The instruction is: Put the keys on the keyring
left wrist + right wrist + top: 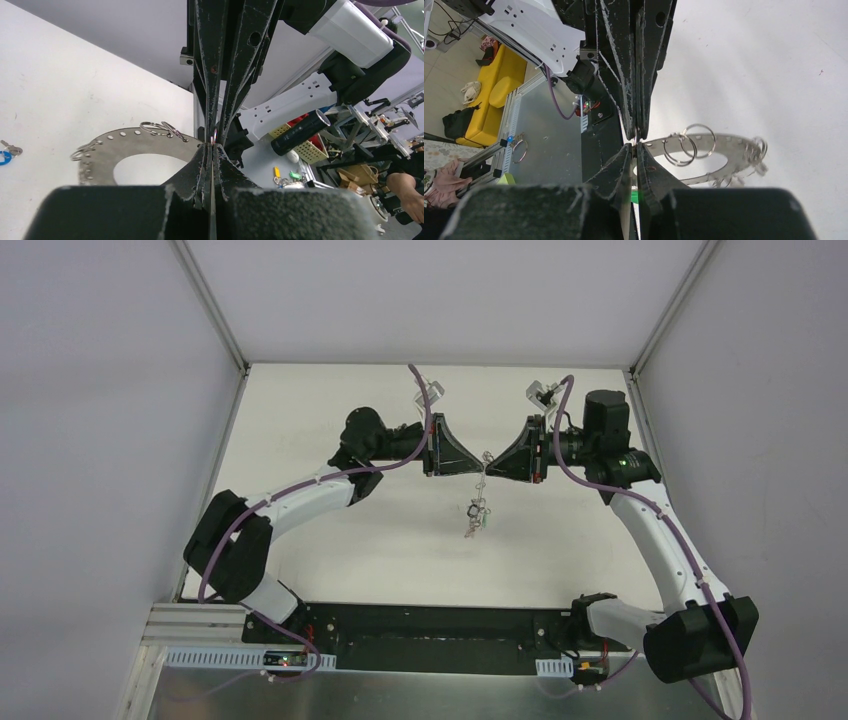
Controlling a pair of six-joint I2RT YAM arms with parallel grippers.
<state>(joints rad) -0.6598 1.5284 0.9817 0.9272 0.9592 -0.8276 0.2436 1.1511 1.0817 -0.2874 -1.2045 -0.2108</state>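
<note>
The job was partway done, by my reading. The keyring [102,150] was off the desk [60,90], hanging in the air between the two arms. A small bunch of keys [476,520] dangled from its lower rim, so those seemed to be threaded on already. The right wrist view showed them only as a blur at the far edge of the disc.

The left pincer [212,149] and the right pincer [634,151] met tip to tip at the keyring's upper rim. Both had their jaws pressed almost together, with only a thin glint of metal between them. Both appeared to be nipping the rim or a loop on it. Which of the two bore the weight could not be told.

Work remained. One blue-tagged key [10,148] lay loose on the desk, well apart from the keyring. Several split rings [681,148] on the rim near the pinch carried no key that could be seen. Neither pincer was free to fetch the loose key. One of them would probably have had to let go before that key could be brought to an empty ring.
</note>
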